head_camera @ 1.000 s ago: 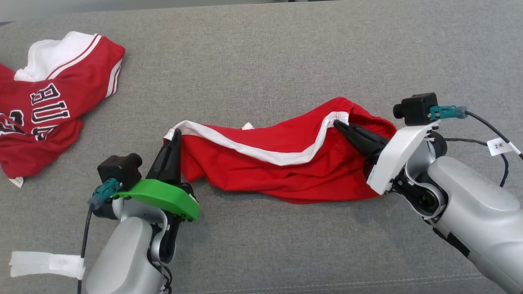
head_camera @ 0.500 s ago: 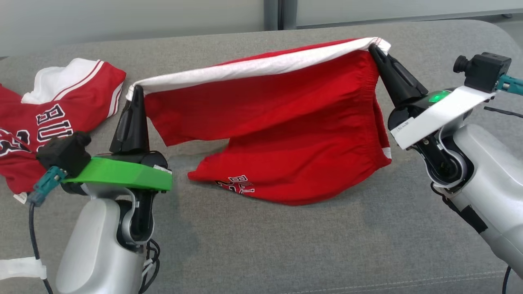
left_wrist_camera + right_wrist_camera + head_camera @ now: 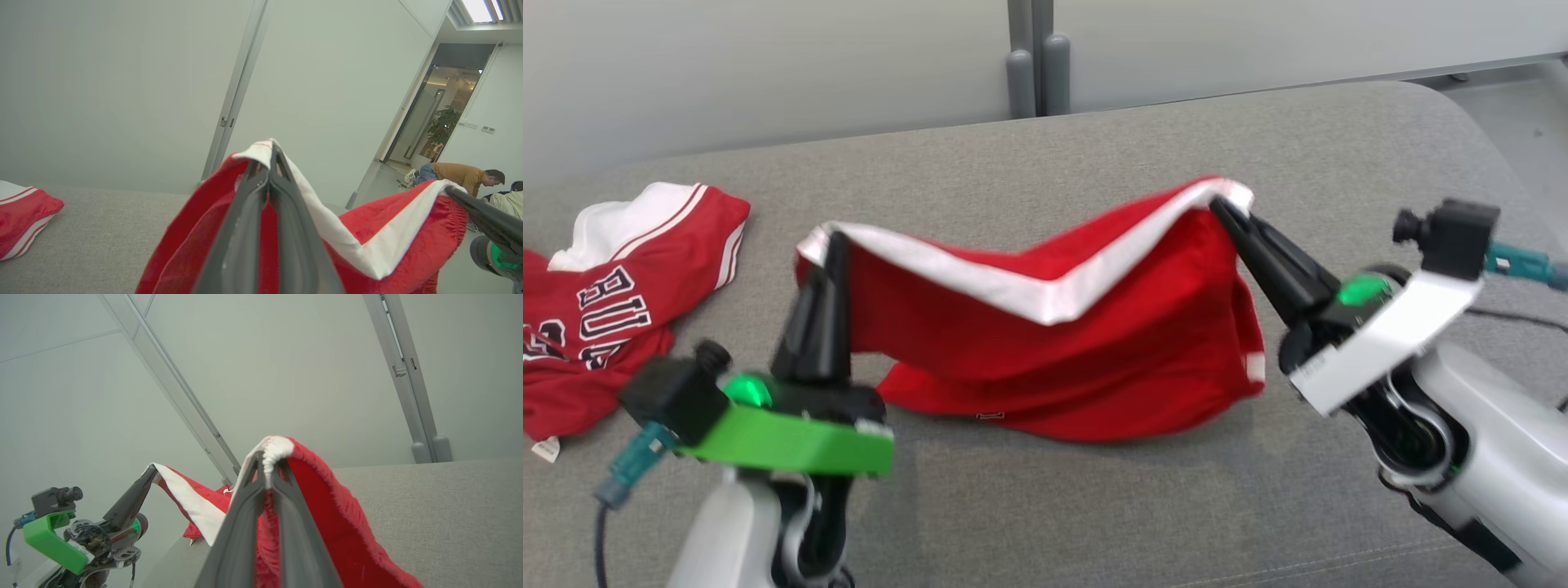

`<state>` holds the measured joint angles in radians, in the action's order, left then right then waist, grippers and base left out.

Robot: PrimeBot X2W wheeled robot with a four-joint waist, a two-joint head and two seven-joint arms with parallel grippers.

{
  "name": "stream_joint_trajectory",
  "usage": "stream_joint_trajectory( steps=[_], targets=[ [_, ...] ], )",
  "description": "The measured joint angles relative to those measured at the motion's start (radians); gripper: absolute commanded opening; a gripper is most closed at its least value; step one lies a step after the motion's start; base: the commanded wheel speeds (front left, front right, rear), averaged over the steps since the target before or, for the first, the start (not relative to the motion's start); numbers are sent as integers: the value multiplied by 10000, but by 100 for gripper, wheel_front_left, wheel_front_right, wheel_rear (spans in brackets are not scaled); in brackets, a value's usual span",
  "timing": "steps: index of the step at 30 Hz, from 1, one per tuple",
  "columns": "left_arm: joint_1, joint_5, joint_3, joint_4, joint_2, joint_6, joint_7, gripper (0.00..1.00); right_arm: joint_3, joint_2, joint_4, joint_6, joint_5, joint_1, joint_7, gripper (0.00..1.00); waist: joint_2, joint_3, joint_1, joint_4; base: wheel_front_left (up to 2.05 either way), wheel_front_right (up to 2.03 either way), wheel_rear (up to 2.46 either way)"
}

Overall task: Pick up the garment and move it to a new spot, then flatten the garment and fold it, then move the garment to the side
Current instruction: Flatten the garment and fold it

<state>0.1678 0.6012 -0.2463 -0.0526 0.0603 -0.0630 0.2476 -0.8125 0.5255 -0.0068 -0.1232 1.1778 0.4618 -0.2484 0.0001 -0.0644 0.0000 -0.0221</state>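
Note:
The garment (image 3: pixel 1086 343) is a pair of red shorts with a white band along its top edge. It hangs between my two grippers above the grey cushion, its white edge sagging in the middle and its lower hem resting on the cushion. My left gripper (image 3: pixel 832 241) is shut on the garment's left top corner (image 3: pixel 261 151). At the other top corner (image 3: pixel 274 448) my right gripper (image 3: pixel 1223 206) is shut as well. In the left wrist view the right gripper's fingers (image 3: pixel 482 212) show at the right, and the right wrist view shows the left gripper (image 3: pixel 150 470) at the lower left.
A red and white jersey (image 3: pixel 613 302) with dark lettering lies crumpled at the left of the grey cushion (image 3: pixel 1094 506). A pale wall with a grey post (image 3: pixel 1033 57) stands behind. People (image 3: pixel 461 175) crouch in front of a doorway in the left wrist view.
Both grippers lifted the shorts off the cushion and stretched the white edge taut; since then they have come closer together and the edge sags. The head camera has tilted up.

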Motion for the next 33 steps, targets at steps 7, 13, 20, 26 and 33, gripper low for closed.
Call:
stream_joint_trajectory(
  steps=[7, 13, 20, 26, 33],
  targets=[
    [-1260, 27, 50, -1248, 307, -58, -228, 0, 326, 652, -861, 2, 364, -1063, 25, 0, 0, 121, 0, -154, 0, 0, 0],
    [-880, -502, 199, -3221, 738, -75, -90, 0, 1108, 1022, -2023, 0, 35, -517, 10, 0, 0, 426, 0, -227, 0, 0, 0],
    [-543, -608, 270, -5645, 968, -75, -309, 0, 1942, 1365, -3912, 0, -36, -199, -33, 0, 0, 792, 0, -303, 0, 0, 0],
    [-290, 286, 180, -6355, 940, 36, -1432, 0, 2382, 1618, -4094, 21, 571, -206, -63, 0, 0, 646, 0, -250, 0, 0, 0],
    [1055, 1319, 222, -3310, 871, 360, -2706, 0, 1680, 644, -474, 780, 1613, 780, 1233, 0, 0, 119, 0, -172, 0, 0, 0]
  ],
)
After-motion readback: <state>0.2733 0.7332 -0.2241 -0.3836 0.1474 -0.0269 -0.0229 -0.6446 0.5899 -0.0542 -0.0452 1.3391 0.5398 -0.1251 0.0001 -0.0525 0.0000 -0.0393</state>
